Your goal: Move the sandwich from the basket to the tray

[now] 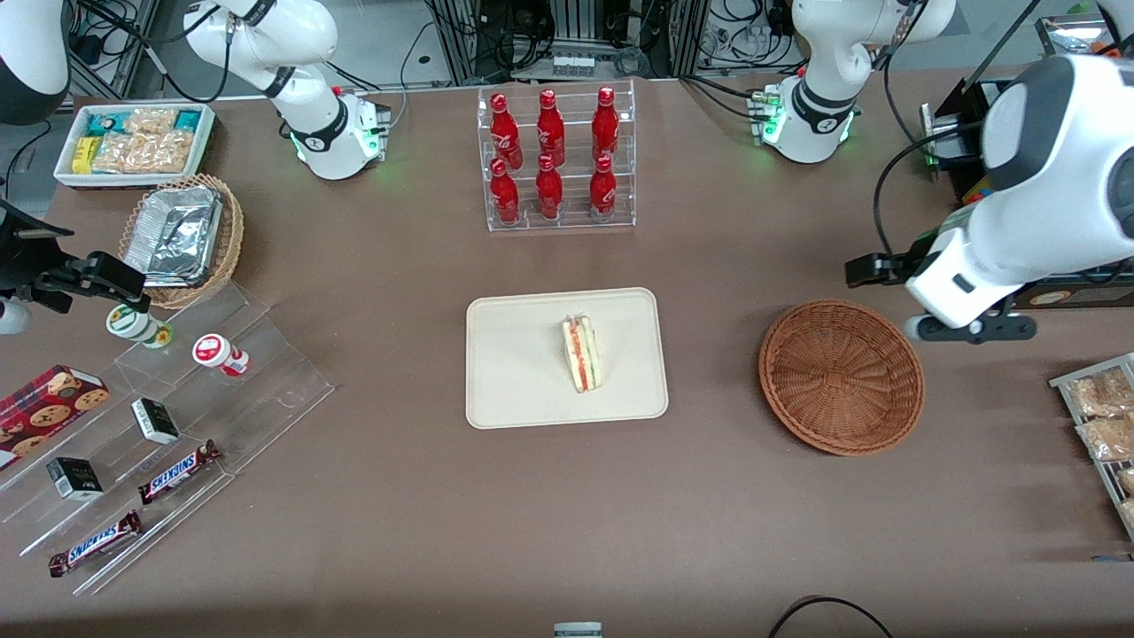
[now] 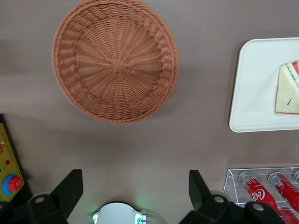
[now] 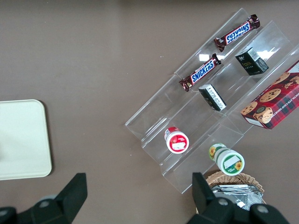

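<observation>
a brown desk carries everything here, with a clear rack of red bottles near its edge closest to the arm bases and stepped acrylic shelves of snack bars toward the parked arm's end.

the sandwich stands on its edge on the tray, which sits in the middle of the desk; its red and green filling shows along the side. the basket lies beside the tray toward the working arm's end, well apart from it, and holds nothing.

the pincer hangs above the desk near the basket, between it and the arm's base, released: its two fingers stand wide apart with nothing between them.

judging from this, the placing itself looks done and what remains is clearing away. doing that well means lifting the arm up and back toward its own end of the desk, keeping the pincer spread and high enough to pass over the basket rim, and staying away from the tray so the sandwich is not tipped over. the basket is the nearest thing to mind on the way.
</observation>
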Motion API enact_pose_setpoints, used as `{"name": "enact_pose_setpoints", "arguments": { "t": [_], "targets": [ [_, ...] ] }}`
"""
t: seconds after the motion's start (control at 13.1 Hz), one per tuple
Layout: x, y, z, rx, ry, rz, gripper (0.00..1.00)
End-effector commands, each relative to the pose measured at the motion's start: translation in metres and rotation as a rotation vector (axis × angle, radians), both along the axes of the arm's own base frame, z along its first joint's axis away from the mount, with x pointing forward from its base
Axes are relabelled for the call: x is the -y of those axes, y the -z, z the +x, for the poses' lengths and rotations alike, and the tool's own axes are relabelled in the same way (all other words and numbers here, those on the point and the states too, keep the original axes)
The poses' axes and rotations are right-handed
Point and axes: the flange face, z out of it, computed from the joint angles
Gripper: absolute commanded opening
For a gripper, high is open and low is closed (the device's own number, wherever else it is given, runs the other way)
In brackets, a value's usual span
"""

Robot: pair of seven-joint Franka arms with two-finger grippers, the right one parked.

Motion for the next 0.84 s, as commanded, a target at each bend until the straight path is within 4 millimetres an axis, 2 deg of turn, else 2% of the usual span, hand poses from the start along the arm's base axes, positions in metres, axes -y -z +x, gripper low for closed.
{"name": "enact_pose_setpoints", "arguments": {
  "t": [0.0, 0.38, 0.46, 0.53, 0.76],
  "targets": [
    [-0.013, -0.019, -0.027, -0.004, 0.012, -0.006, 1.0],
    [-0.019, -0.053, -0.053, -0.02, 0.008, 0.008, 1.0],
    [-0.026, -0.061, -0.059, -0.027, -0.004, 0.012, 1.0],
    [-0.042, -0.071, -0.061, -0.021, -0.035, 0.009, 1.0],
    [-0.05, -0.076, -0.061, -0.013, -0.05, 0.007, 1.0]
  ]
}}
